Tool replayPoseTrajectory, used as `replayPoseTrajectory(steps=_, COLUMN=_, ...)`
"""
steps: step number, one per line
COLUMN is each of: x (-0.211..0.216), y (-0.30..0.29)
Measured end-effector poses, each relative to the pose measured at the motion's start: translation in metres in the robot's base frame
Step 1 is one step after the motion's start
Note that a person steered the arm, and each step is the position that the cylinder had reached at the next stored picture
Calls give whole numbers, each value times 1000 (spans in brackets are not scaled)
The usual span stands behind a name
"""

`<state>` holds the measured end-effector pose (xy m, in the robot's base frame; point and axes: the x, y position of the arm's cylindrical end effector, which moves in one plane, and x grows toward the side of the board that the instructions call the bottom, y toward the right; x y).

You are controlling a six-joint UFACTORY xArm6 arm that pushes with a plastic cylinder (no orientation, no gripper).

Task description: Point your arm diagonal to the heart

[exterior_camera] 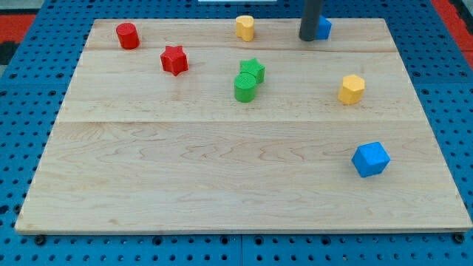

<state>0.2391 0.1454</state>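
My tip (308,38) sits at the far edge of the wooden board (222,185), right of centre. The rod comes down from the view's top and ends on the board surface. No pincer here: the arm ends in a plain dark rod, holds nothing, and has nothing to open or close.

Just right of the tip, touching or nearly so, a small blue block (323,28), partly hidden behind the rod; shape cannot be made out.

Left of the tip along the far edge, a yellow block (244,27) with a rounded, lobed top. This looks like the heart, though the shape is not certain at this size. It stands apart from the tip, with bare board between them, roughly level with it.

Nearer and left of the tip, mid-board: a green star (253,70) with a green cylinder (245,87) touching it on its near side.

Right and nearer: a yellow hexagonal block (352,89), on its own.

Far left corner: a red cylinder (127,35). Nearer and right of it, a red star (174,60), apart from it.

Near right: a blue cube-like block (370,159), well apart from everything else.

Around the board lies a blue perforated base (22,111).
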Motion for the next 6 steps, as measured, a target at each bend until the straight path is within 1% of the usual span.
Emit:
replayPoseTrajectory(steps=1, x=4, y=31)
replayPoseTrajectory(steps=2, x=35, y=19)
replayPoseTrajectory(steps=3, x=56, y=19)
replayPoseTrajectory(steps=4, x=64, y=19)
replayPoseTrajectory(steps=6, x=65, y=19)
